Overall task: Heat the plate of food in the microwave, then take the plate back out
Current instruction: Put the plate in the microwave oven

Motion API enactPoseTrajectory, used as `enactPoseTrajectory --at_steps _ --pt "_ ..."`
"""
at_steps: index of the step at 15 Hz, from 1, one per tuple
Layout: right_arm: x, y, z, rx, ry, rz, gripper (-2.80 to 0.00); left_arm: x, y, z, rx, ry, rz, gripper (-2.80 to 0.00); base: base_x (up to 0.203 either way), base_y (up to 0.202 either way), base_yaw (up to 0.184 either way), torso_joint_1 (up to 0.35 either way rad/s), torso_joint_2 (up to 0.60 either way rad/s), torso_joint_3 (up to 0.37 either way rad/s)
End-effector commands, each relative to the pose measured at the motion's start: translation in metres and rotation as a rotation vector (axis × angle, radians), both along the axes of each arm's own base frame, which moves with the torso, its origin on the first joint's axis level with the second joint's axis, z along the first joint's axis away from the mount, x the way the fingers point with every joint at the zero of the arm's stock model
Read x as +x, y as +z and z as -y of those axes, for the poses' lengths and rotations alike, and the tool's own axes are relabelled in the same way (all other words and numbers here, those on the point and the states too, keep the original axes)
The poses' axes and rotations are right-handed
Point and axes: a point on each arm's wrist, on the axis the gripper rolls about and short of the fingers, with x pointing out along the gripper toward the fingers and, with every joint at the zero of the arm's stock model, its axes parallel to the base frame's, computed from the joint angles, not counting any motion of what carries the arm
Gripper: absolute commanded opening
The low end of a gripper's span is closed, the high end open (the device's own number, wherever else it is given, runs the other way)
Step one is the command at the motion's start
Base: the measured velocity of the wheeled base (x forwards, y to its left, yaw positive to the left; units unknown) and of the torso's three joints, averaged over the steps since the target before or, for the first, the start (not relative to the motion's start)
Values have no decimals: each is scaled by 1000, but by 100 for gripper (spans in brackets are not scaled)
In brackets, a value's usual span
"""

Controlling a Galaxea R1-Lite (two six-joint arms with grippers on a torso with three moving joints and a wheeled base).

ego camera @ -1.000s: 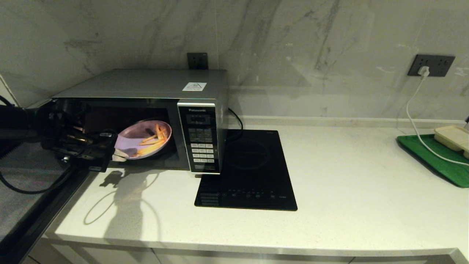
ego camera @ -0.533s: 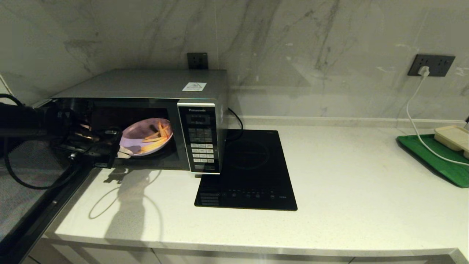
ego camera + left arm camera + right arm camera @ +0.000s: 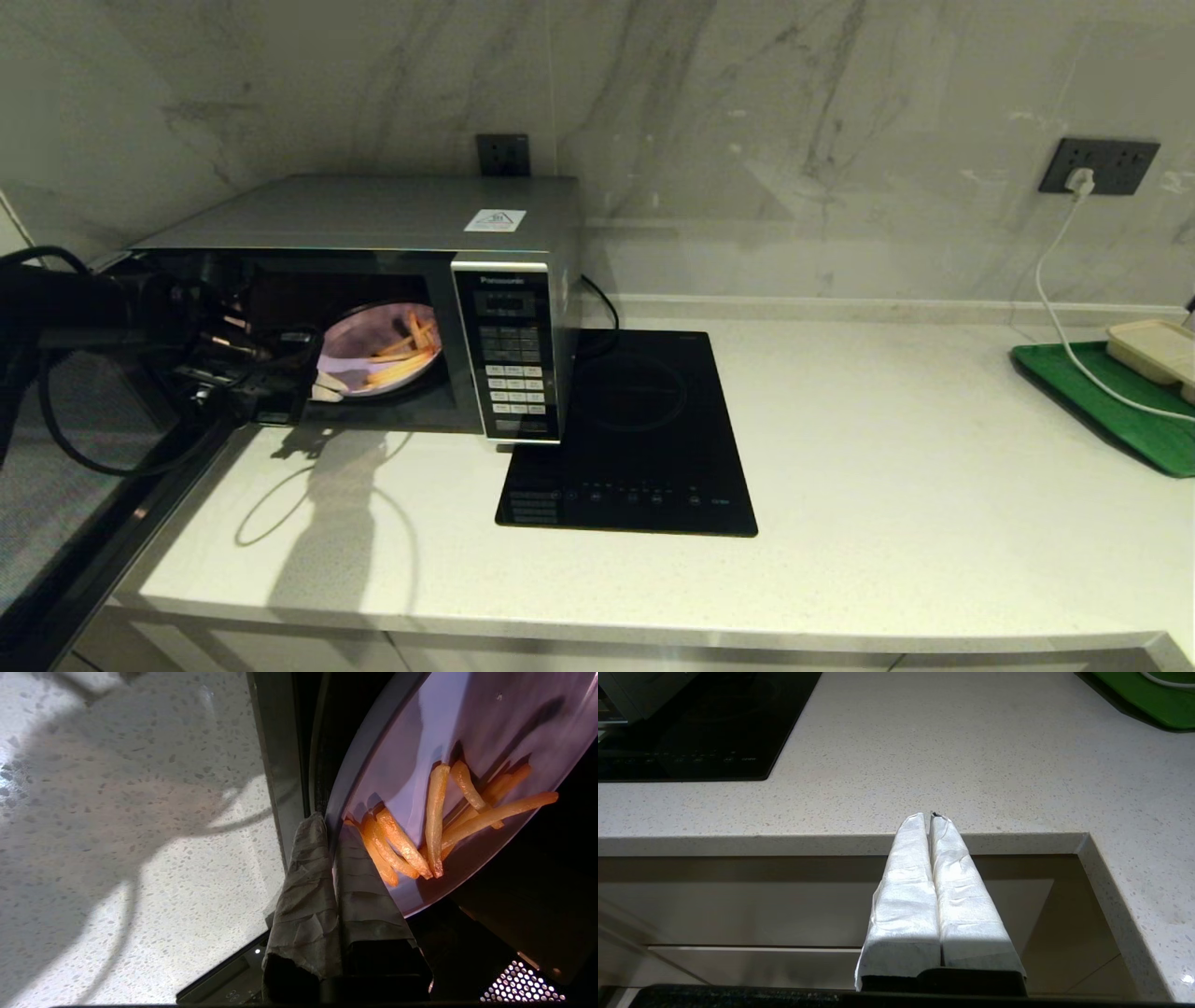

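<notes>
Over the last second the left tool (image 3: 313, 383) has moved deeper toward the microwave (image 3: 373, 299), carrying the plate (image 3: 378, 350) with it. A second ago the plate sat at the mouth of the cavity with most of its face lit; now it is still at the mouth, only slightly further in and toward the button panel (image 3: 509, 350), and its face is still largely lit. The arm's shadow on the worktop (image 3: 840, 448) has shifted toward the microwave too.

The left tool is closed on the plate's rim: in the left wrist view its cloth-wrapped fingers (image 3: 306, 891) pinch the edge, one on each side of the rim, just beside the fries (image 3: 434, 826). The plate (image 3: 420, 742) is tilted in that view, the fries gathered toward its lower side.

The microwave door is swung open at the far left and largely cut off by the frame. The cavity floor is too dark to tell whether the plate touches it. The left tool is mostly lost against the dark interior in the head view.

The right tool (image 3: 931, 816) hangs off the worktop's front edge, fingers pressed together with nothing between them; it does not show in the head view. The hob (image 3: 635, 429) lies beside the microwave, and a green tray (image 3: 1102, 401) is cut off at the right edge.
</notes>
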Motion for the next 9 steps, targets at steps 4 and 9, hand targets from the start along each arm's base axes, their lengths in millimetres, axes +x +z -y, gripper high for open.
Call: enactPoseTrajectory --at_steps 4,9 --pt "0 0 0 1 1 -2 -280 2 -2 -2 0 14 -3 -280 0 0 0 0 0 0" --pt "0 0 0 1 1 -2 -280 5 -4 -3 10 24 -7 -280 0 0 0 0 0 0"
